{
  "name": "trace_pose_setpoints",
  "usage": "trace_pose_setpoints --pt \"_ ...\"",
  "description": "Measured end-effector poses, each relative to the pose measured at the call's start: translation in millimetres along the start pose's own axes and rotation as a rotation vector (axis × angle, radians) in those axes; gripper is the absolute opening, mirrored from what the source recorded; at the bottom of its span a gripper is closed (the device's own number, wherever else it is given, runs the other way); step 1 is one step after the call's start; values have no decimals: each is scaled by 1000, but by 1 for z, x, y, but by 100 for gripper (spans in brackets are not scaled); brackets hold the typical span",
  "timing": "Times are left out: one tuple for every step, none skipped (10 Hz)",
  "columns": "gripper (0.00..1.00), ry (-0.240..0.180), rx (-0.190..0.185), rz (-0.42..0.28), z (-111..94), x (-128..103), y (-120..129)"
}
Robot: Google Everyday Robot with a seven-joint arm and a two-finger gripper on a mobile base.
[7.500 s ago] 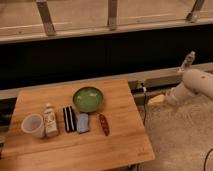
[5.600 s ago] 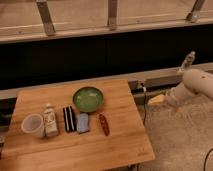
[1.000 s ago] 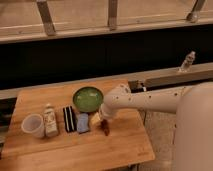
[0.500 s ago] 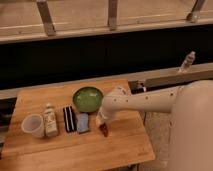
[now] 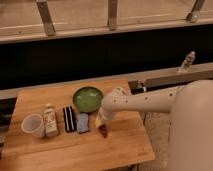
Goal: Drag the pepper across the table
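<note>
The pepper (image 5: 103,131) is a small dark red chili lying on the wooden table (image 5: 65,150), right of the blue sponge. Only its lower end shows under my gripper (image 5: 102,123), which has come down on it from above and is shut on it. My white arm (image 5: 145,100) reaches in from the right, passing just right of the green bowl.
A green bowl (image 5: 88,98) sits behind the gripper. Left of it in a row stand a blue sponge (image 5: 82,122), a black-and-white striped block (image 5: 69,118), a small bottle (image 5: 49,121) and a white cup (image 5: 33,125). A bottle (image 5: 187,61) stands on the right ledge.
The arm swung in from the right side to the table's middle. Over the last second the gripper settled onto the pepper and closed.
</note>
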Motion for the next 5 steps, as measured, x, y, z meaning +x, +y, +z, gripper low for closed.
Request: trace_pose_setpoints --pt "0 -6 7 -4 -4 0 1" --pt "0 -25 17 2 -14 -5 -2" --pt "0 -37 26 18 -26 -9 -6" --pt "0 -47 31 39 -42 -15 -11" --pt "0 -64 36 66 -57 -19 -21"
